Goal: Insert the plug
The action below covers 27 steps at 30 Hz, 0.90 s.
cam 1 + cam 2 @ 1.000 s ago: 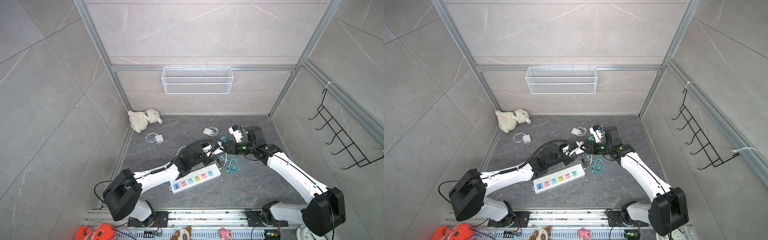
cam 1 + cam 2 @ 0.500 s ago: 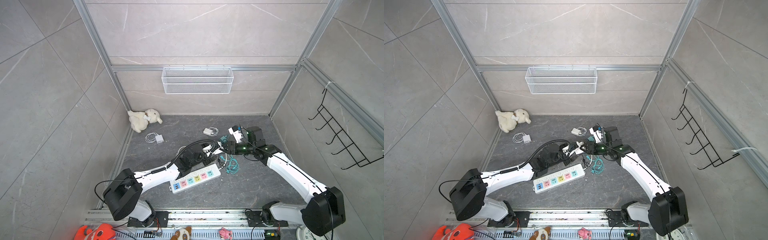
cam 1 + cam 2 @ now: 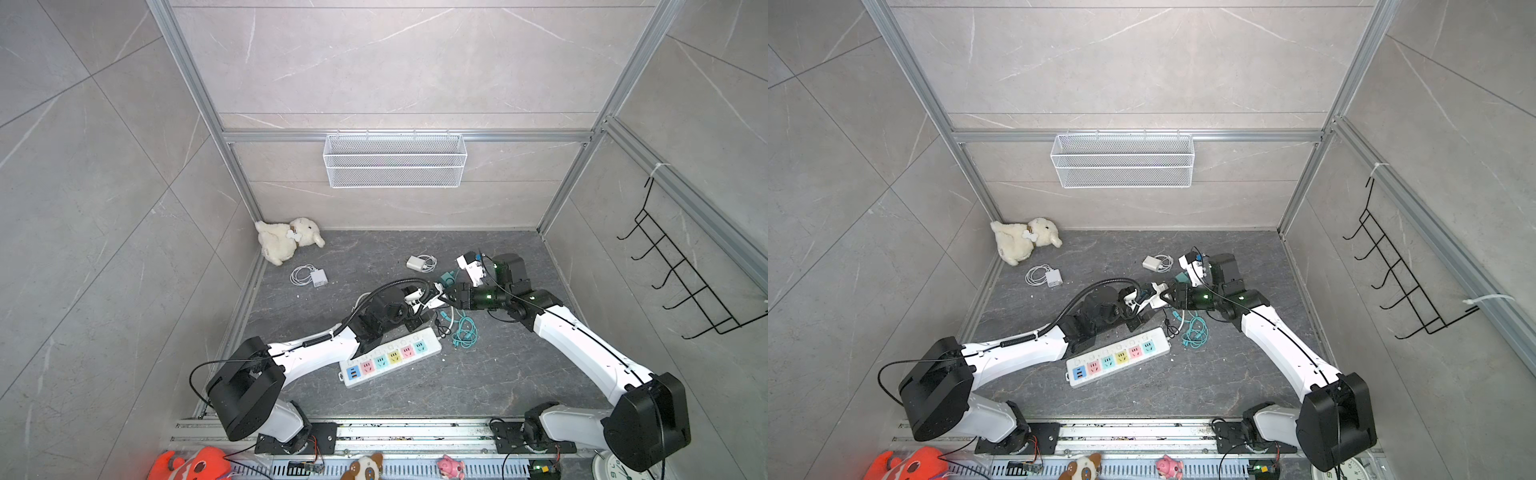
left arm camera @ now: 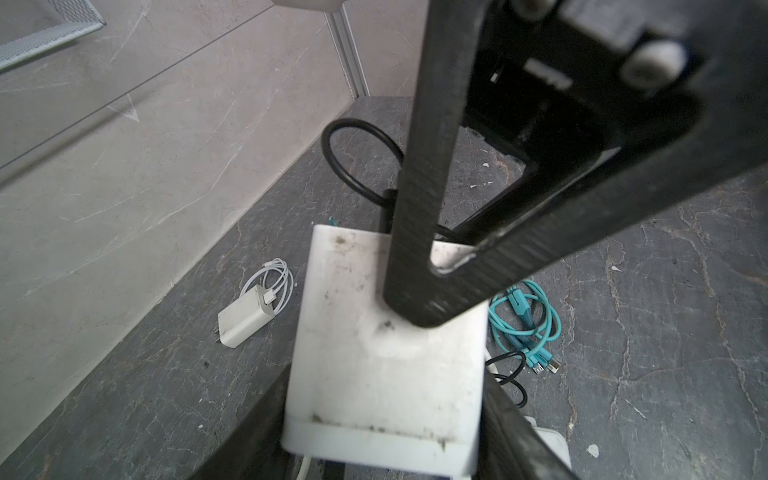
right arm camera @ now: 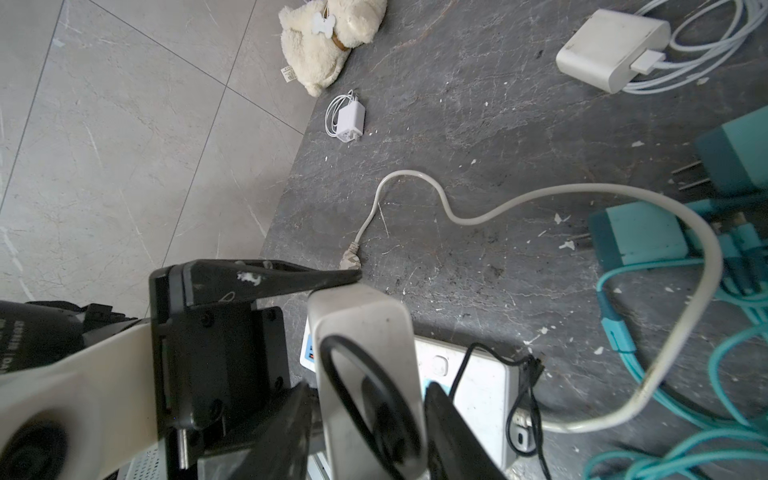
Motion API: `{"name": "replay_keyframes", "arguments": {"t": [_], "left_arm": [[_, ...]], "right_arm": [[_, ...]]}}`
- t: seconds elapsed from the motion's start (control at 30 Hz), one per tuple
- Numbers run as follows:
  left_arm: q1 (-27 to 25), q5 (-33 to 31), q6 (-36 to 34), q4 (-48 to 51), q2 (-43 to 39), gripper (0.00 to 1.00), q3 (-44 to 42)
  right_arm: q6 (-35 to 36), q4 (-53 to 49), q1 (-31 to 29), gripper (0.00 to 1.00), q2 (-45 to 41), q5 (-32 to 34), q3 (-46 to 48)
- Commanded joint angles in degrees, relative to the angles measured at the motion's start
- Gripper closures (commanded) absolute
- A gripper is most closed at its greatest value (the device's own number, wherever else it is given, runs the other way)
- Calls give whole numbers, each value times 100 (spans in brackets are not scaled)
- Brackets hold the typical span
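Note:
The plug (image 3: 432, 291) (image 3: 1155, 297) is a white block with a black cable looped at its end, held in the air just behind the white power strip (image 3: 390, 357) (image 3: 1119, 357) with its coloured sockets. My left gripper (image 3: 422, 298) (image 4: 384, 424) is shut on one end of the plug (image 4: 386, 365). From the opposite side, my right gripper (image 3: 444, 296) (image 5: 370, 424) is shut on the other end of the plug (image 5: 365, 332). The strip (image 5: 478, 374) lies right under it. The plug's prongs are hidden.
A tangle of teal cable (image 3: 465, 332) and teal chargers (image 5: 640, 232) lies right of the strip. The strip's grey cord (image 5: 415, 178) curves over the floor. White chargers (image 3: 417, 264) (image 3: 316, 277) and a plush dog (image 3: 286, 241) sit farther back. A wire basket (image 3: 395, 160) hangs on the back wall.

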State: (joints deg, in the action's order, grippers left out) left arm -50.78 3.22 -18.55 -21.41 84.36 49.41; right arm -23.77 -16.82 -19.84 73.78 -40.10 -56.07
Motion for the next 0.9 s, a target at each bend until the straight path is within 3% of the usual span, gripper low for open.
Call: {"name": "replay_keyframes", "arguments": {"t": [0.0,0.23,0.33,0.5,0.77,0.87], "left_arm": [[-48,319,180,-839,-24,70,119],[-46,300,191,-864,-60,70,84],[-46,319,236,-894,-42,69,104],[-46,158,260,-935,-59,50,54],[-46,-203,43,-735,-335,26,-148],[-46,-357,-60,-588,-508,24,-249]], "right_arm": [[59,20,-120,51,66,-515,70],[72,46,-117,59,12,-559,74],[92,56,-117,68,48,-579,96],[94,49,-124,81,3,-540,103],[284,-592,-120,85,-150,468,-166],[370,-718,-115,85,-145,607,-252]]}}
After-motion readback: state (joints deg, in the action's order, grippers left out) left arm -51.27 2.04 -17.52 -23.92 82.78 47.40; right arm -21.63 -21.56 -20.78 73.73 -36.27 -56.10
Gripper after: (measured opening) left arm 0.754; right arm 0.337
